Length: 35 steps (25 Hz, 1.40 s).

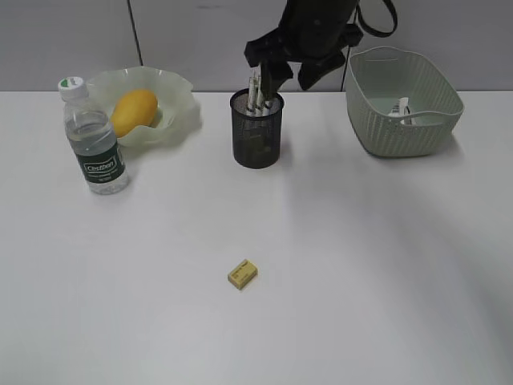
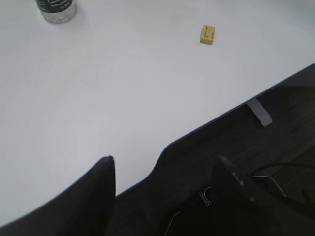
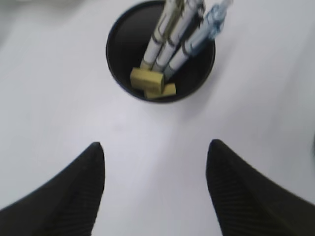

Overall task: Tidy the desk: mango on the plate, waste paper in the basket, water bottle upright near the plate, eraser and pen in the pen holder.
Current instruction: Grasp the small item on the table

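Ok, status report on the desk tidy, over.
Both grippers open, empty; right gripper above pen holder, pens and erasers inside. One yellow eraser on desk. Nothing in the way.

All matte black: chunky gripper [image 1: 290, 74], tapered ribbed fingers [image 3: 78, 191], looped black cable just behind the wrist.

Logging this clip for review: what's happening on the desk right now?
The right gripper hangs open and empty above the pen holder, which holds pens and yellow erasers. The mango sits on the plate, the water bottle stands beside it, and paper is in the basket. One eraser remains on the desk. The left gripper idles open.
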Each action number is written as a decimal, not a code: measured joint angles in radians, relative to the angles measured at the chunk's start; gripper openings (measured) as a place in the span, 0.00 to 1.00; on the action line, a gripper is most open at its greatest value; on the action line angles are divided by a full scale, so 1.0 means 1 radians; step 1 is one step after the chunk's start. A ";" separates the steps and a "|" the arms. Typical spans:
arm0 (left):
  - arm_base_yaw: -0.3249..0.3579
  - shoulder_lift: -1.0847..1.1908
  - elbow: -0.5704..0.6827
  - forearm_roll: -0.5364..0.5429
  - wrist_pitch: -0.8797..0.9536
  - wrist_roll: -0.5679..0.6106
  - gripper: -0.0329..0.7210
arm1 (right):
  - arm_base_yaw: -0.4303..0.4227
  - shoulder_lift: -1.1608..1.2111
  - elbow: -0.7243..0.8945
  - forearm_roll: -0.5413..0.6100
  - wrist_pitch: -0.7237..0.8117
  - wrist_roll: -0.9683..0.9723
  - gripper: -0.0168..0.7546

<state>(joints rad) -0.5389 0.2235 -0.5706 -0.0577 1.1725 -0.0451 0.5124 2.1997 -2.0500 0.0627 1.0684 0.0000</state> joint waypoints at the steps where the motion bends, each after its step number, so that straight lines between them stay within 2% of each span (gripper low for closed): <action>1: 0.000 0.000 0.000 0.000 0.000 0.000 0.67 | 0.000 -0.012 0.000 -0.003 0.031 0.000 0.69; 5: 0.000 0.000 0.000 0.000 -0.002 0.000 0.66 | 0.000 -0.074 0.000 -0.008 0.121 0.000 0.69; 10: 0.000 0.000 0.000 -0.001 -0.009 0.000 0.66 | 0.000 -0.218 0.067 -0.008 0.134 0.000 0.69; 28: 0.000 0.000 0.000 -0.003 -0.012 0.000 0.65 | 0.000 -1.007 0.891 -0.014 0.085 0.000 0.68; 35: 0.000 0.000 0.000 -0.005 -0.017 0.000 0.65 | 0.000 -1.332 1.128 -0.015 0.062 0.000 0.68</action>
<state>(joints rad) -0.5389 0.2235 -0.5706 -0.0627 1.1553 -0.0451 0.5124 0.8677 -0.9220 0.0481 1.1305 0.0000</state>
